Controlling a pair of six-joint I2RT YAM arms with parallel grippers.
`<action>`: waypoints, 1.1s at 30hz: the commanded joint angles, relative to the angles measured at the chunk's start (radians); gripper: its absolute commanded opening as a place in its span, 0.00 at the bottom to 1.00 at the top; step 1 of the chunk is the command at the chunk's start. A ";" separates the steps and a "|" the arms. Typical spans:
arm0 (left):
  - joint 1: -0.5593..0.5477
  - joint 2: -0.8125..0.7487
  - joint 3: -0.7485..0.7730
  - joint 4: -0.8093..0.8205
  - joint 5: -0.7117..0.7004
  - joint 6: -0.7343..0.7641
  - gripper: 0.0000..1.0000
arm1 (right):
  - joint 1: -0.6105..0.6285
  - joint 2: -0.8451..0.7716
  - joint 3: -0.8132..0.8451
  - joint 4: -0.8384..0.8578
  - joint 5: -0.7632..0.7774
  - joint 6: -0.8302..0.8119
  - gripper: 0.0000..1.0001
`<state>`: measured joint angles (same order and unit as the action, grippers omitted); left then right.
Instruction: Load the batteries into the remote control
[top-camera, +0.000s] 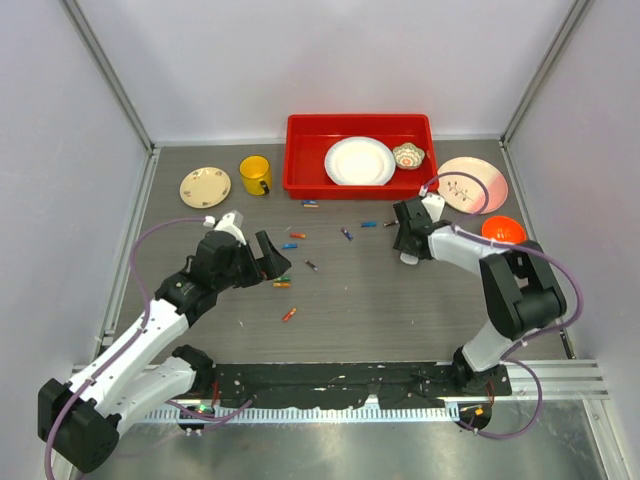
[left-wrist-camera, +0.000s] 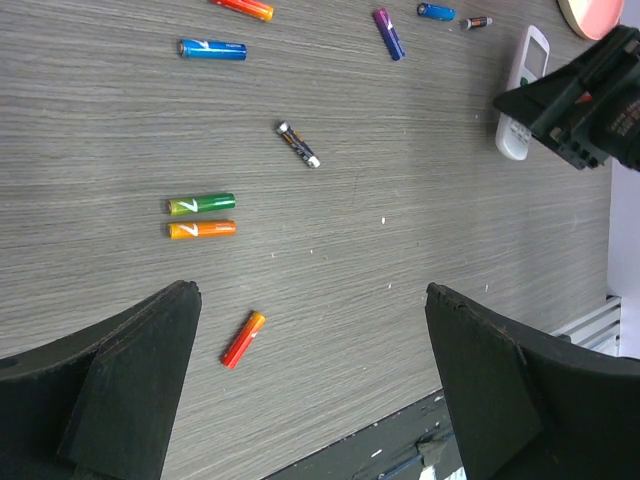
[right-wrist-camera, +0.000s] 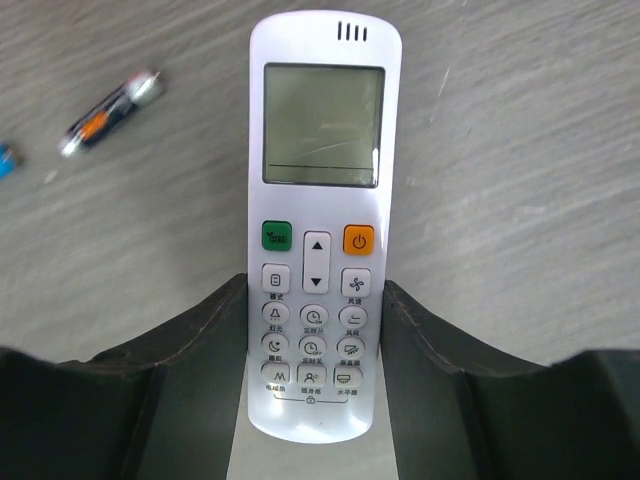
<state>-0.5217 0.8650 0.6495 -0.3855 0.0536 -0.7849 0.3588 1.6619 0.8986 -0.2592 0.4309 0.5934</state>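
Batteries (right-wrist-camera: 110, 112) beside remote control (right-wrist-camera: 322, 150), tray (top-camera: 300, 170) beyond

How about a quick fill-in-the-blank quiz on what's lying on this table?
The remote control lies with its buttons facing ___, between the right claw's fingers.
The white plate sits inside the ___ tray.
The left claw stands wide ___ over the batteries.
Missing words: up; red; open.
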 joint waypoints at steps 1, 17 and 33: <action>-0.003 -0.014 -0.004 0.028 -0.011 -0.010 0.98 | 0.083 -0.183 -0.036 -0.029 0.045 -0.014 0.44; -0.006 0.008 -0.021 0.069 -0.014 -0.050 0.94 | 0.604 -0.254 -0.141 -0.115 0.141 0.284 0.43; -0.021 -0.029 -0.051 0.048 -0.046 -0.068 0.93 | 0.623 -0.099 -0.083 -0.057 0.105 0.362 0.51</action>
<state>-0.5362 0.8501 0.6003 -0.3710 0.0208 -0.8391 0.9787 1.5444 0.7708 -0.3462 0.5133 0.9157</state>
